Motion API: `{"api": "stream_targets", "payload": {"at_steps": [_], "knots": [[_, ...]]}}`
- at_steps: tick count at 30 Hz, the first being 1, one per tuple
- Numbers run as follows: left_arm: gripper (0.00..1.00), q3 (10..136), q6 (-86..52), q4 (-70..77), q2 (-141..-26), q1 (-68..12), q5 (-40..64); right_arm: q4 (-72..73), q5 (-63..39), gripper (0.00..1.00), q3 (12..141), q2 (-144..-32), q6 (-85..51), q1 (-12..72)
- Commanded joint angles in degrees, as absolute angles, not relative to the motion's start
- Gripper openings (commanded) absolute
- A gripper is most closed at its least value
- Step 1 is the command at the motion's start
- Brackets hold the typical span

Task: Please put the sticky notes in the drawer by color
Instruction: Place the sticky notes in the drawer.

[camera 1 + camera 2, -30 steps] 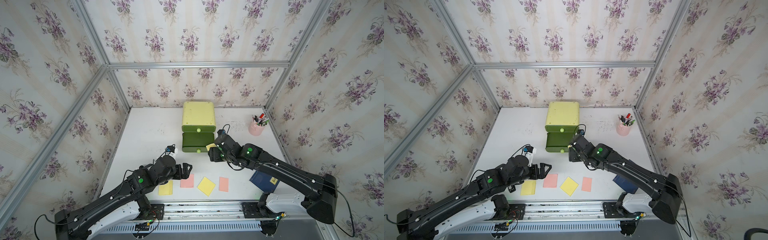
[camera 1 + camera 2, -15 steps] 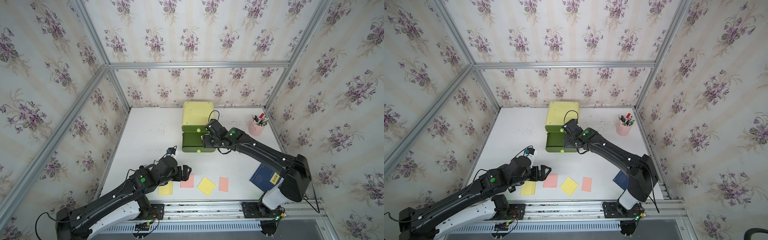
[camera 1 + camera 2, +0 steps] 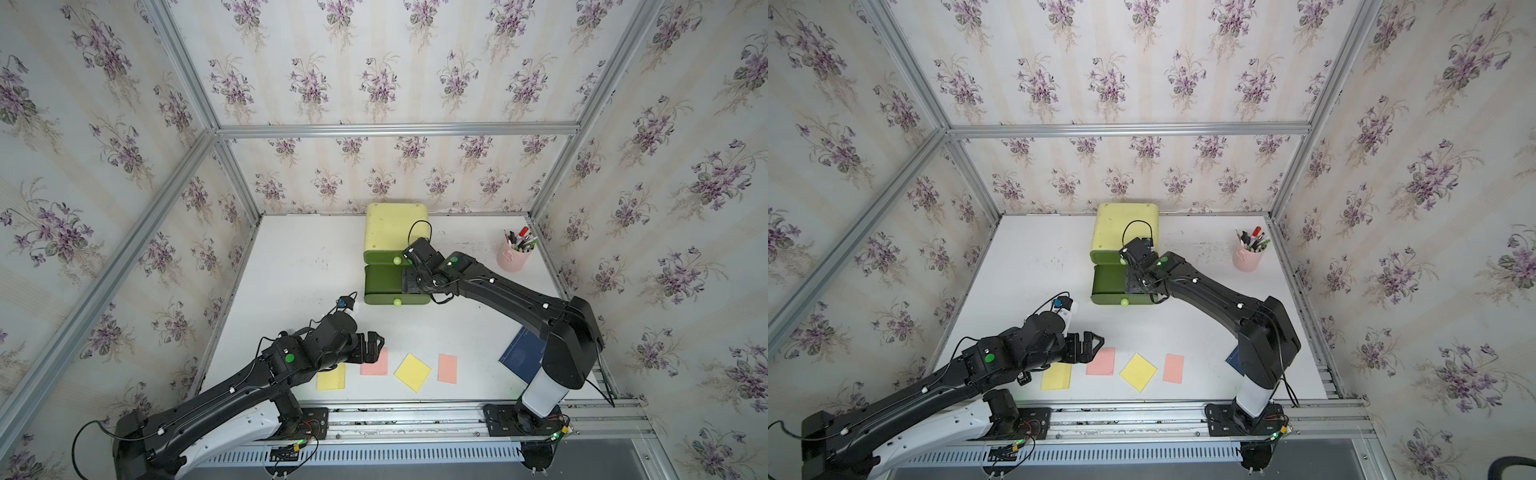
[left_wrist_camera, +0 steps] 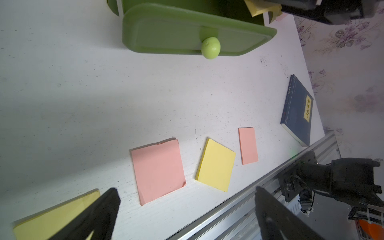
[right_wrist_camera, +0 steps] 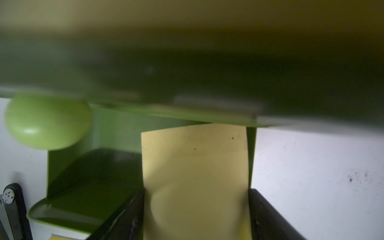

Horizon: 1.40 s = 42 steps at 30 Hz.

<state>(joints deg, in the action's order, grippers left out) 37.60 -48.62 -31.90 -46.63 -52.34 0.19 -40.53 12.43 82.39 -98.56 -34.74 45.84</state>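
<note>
Sticky notes [image 3: 412, 372]: five showing, four lying on the table [image 3: 291, 270], one at the drawer [image 3: 392, 232].
Two yellow and two pink are lying in a front row. One yellow note [image 5: 195, 155] is sitting between the right jaws over the pulled-out tray [image 3: 382, 284]; cannot tell if gripped. Left jaws are hanging spread, empty, over the row's left end.

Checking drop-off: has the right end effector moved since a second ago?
Yes. Right end effector moved toward the drawer, now over its open tray.
</note>
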Motion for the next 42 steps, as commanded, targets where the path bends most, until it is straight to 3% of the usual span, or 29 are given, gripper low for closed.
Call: {"api": "stream_targets", "payload": {"at_steps": [1, 13, 17, 27, 36, 42], "knots": [[1.00, 37.53, -48.34, -31.11, -46.32, -52.29, -0.01, -40.82, 13.06, 0.81, 83.47, -99.60, -35.45, 45.88], [1.00, 37.68, -49.33, -34.62, -44.82, -52.29, -2.47, -40.00, 11.74, 0.91, 84.30, -99.99, -35.69, 45.88], [1.00, 41.90, -50.78, -46.17, -45.95, -52.26, -5.75, -39.39, 10.86, 0.91, 82.93, -97.67, -35.41, 45.88], [1.00, 44.88, -54.34, -65.28, -55.10, -52.33, -2.62, -37.78, 8.34, 0.90, 72.04, -82.35, -34.82, 45.88], [1.00, 40.45, -53.09, -60.07, -65.07, -52.07, -0.62, -31.03, 1.74, 0.87, 56.88, -65.71, -35.44, 45.84], [1.00, 38.50, -51.31, -56.70, -68.20, -48.91, -2.90, -28.42, 0.60, 0.85, 52.39, -63.96, -35.41, 45.72]]}}
